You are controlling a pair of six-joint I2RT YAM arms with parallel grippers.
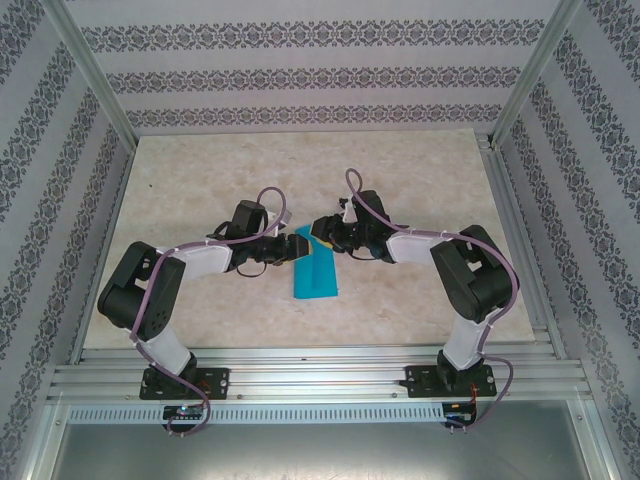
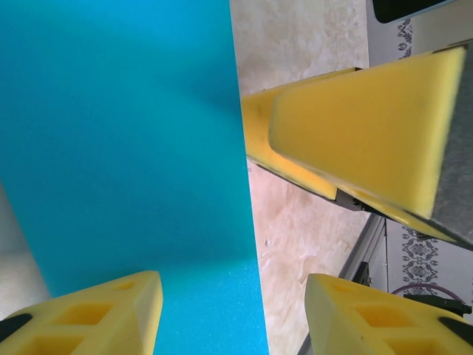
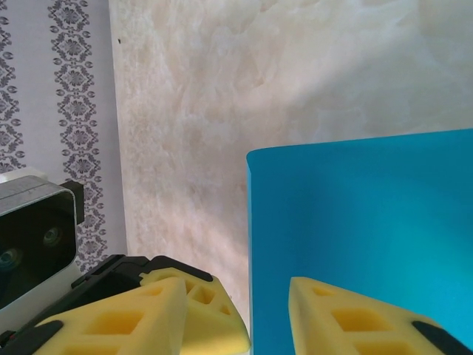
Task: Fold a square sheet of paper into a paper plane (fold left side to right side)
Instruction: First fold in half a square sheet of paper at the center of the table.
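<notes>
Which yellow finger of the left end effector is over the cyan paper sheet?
The finger at bottom left of its wrist view; the other finger is over bare table.

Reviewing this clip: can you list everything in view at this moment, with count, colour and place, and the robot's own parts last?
sheet of paper: one, cyan-blue, flat at the table's centre, looks like a rectangle taller than wide, its far edge under the claws
table: one, beige marbled top, under everything
walls: three, white with grey patterned stripes, left, far and right of the table
metal frame: one, silver, rails along the near edge and posts at the far corners
arms: two, black and white with purple cables, left arm and right arm bolted at the near edge and reaching towards the centre
left claw: one, yellow fingers, open, over the paper's far edge
right claw: one, yellow fingers, open, close beside the left claw
</notes>
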